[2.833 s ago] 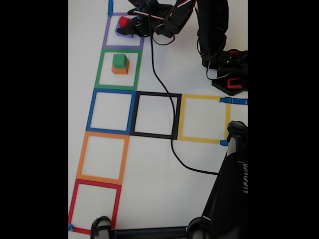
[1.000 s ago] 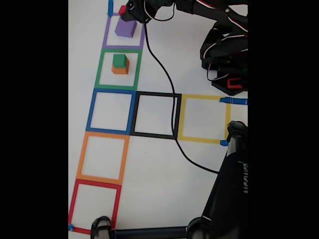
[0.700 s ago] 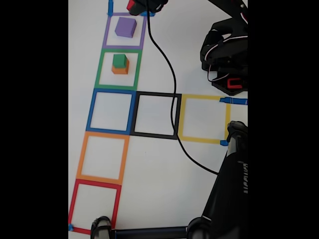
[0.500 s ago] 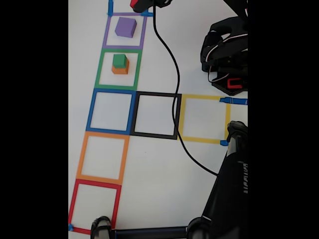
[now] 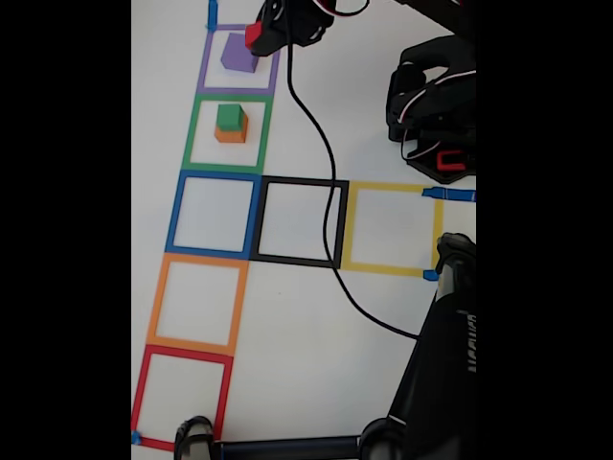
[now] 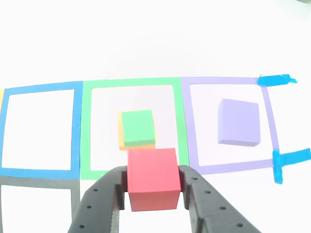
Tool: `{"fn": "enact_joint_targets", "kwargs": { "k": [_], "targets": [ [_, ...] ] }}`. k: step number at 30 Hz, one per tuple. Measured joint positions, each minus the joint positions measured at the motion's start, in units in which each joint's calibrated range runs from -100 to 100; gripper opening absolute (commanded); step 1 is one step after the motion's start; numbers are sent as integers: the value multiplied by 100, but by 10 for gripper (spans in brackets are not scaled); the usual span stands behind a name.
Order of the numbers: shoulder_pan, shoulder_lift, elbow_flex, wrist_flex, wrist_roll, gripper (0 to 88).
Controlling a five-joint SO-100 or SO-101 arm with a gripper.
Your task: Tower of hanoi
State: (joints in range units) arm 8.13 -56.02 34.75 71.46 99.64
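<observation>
The gripper [image 6: 151,187] is clamped on the red cube [image 6: 152,178] — held off the table. At its 12 o'clock, the green cube [image 6: 137,128] tops the orange cube [image 6: 120,132]; the purple cube [image 6: 238,122] sits at 2 o'clock.

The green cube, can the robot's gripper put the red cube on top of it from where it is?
Probably yes. The gripper holds the red cube up in the air, and the green cube on the orange cube has nothing on top or in the way.

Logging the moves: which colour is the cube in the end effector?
Red cube, clearest in the other view, clamped by the end effector.
</observation>
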Motion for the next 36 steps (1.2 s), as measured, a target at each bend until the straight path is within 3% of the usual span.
{"fn": "enact_joint_targets", "kwargs": {
  "k": [8,17,22,36],
  "targets": [
    [-140,144,3223,-3781,0,1],
    [-492,1579,4400,-7215,0,1],
    [-503,2195,4737,-8303,0,1],
    [-456,3360,4878,-9754,0,1]
  ]
}}
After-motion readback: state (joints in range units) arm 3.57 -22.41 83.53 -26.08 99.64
